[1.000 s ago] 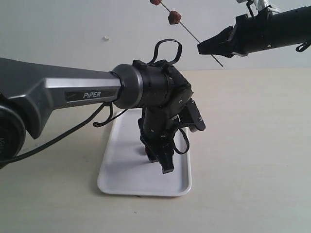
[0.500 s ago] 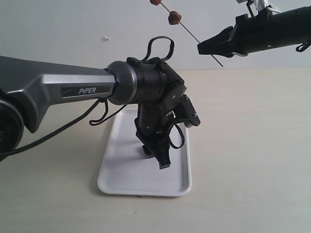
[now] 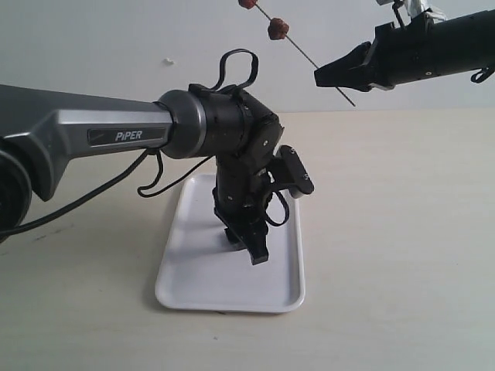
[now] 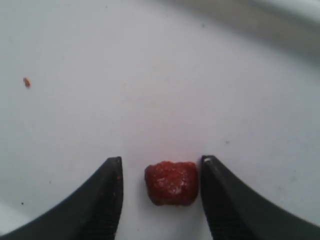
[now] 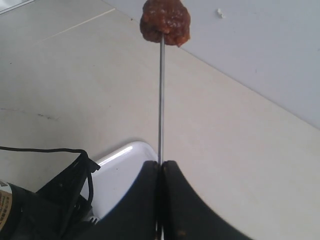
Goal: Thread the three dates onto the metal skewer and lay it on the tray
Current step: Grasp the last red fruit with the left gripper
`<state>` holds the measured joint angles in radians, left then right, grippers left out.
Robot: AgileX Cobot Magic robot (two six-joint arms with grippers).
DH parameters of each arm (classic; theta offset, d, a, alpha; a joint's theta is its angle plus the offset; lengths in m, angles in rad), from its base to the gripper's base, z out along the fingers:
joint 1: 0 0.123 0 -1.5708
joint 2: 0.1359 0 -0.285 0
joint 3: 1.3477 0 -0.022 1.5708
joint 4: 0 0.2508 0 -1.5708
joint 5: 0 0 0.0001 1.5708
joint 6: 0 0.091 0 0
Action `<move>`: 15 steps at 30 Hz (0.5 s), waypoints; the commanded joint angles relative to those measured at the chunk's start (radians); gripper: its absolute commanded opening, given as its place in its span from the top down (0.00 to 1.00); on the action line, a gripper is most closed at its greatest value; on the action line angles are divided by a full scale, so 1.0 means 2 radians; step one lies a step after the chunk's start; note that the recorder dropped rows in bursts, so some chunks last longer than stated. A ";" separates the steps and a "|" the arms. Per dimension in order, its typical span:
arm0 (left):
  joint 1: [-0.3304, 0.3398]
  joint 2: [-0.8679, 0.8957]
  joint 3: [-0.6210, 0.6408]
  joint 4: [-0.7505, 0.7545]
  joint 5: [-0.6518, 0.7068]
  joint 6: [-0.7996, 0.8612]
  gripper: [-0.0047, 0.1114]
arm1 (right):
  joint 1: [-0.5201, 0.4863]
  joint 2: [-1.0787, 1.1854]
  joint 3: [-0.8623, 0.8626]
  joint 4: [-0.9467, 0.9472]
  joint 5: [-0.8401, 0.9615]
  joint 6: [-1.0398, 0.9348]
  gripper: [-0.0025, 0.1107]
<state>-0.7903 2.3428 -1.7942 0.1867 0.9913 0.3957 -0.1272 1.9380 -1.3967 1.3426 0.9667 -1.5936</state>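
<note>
Lying on the white tray point(image 4: 75, 55), the loose date point(image 4: 171, 182) sits between the spread fingers of the left gripper point(image 4: 161, 171), close to one finger, with a clear gap to the other and no grip. A tiny speck point(image 4: 26, 82) lies well apart. The left arm point(image 3: 93, 139) bends steeply down at the wrist, gripper pointing at the tray floor. The skewer point(image 3: 309, 58) hangs tilted high above the table point(image 3: 402, 232), carrying two other dates point(image 3: 277, 29). The right gripper point(image 3: 329, 77) is clamped tight on the rod's lower part, and the right arm point(image 3: 433, 46) reaches in level.
</note>
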 commanded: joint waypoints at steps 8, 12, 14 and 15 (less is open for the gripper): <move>-0.001 0.004 0.000 -0.010 -0.004 0.002 0.59 | -0.001 -0.002 -0.003 0.005 0.004 0.000 0.98; -0.001 0.004 0.000 -0.010 -0.004 0.002 0.68 | -0.001 -0.002 -0.003 0.005 0.004 0.000 0.98; -0.001 0.004 0.000 -0.010 -0.004 0.002 0.69 | -0.001 -0.002 -0.003 0.005 0.004 0.000 0.98; -0.001 0.004 0.000 -0.010 -0.004 0.002 0.69 | -0.001 -0.002 -0.003 0.005 0.004 0.000 0.98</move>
<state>-0.7903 2.3428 -1.7942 0.1789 0.9858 0.3957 -0.1272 1.9380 -1.3967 1.3426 0.9667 -1.5936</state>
